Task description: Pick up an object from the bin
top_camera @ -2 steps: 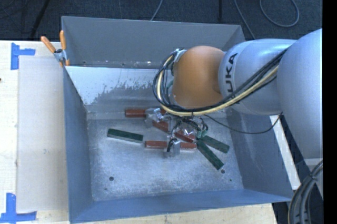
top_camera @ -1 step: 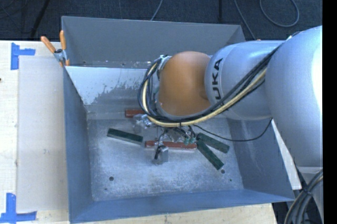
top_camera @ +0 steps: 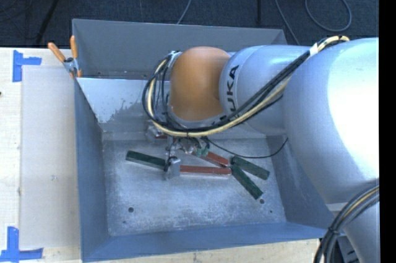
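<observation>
At the left of the bin's [top_camera: 90,163] floor a dark green strip [top_camera: 143,159] lies flat, its right end under the gripper [top_camera: 171,168] — whether that is spread or closed I cannot tell. A red-brown bar [top_camera: 204,171] starts just beside the gripper and runs right, a second bar [top_camera: 216,159] slanted above it. Further right lie two green pieces [top_camera: 250,176], close together — the arm's orange cover [top_camera: 195,82] hangs above.

End effector [top_camera: 171,167] at green strip [top_camera: 145,159]
</observation>
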`<move>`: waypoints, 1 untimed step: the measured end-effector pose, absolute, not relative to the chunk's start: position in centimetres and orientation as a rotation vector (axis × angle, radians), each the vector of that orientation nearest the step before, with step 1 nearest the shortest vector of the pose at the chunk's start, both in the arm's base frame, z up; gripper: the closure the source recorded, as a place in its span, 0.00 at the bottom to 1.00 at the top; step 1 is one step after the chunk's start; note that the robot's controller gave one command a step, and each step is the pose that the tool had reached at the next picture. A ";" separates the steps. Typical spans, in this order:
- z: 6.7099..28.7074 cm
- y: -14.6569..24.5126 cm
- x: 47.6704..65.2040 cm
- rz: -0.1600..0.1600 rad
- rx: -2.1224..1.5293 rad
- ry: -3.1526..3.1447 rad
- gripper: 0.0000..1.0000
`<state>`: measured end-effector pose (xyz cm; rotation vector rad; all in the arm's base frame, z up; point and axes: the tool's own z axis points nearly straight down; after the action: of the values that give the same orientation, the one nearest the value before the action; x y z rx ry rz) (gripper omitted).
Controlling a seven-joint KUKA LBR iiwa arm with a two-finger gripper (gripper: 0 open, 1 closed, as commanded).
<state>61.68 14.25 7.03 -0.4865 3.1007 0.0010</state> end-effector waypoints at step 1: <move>7.1 14.2 61.7 0.003 -0.482 3.100 1.00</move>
<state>61.71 14.23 7.12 -0.4817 3.1001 0.0035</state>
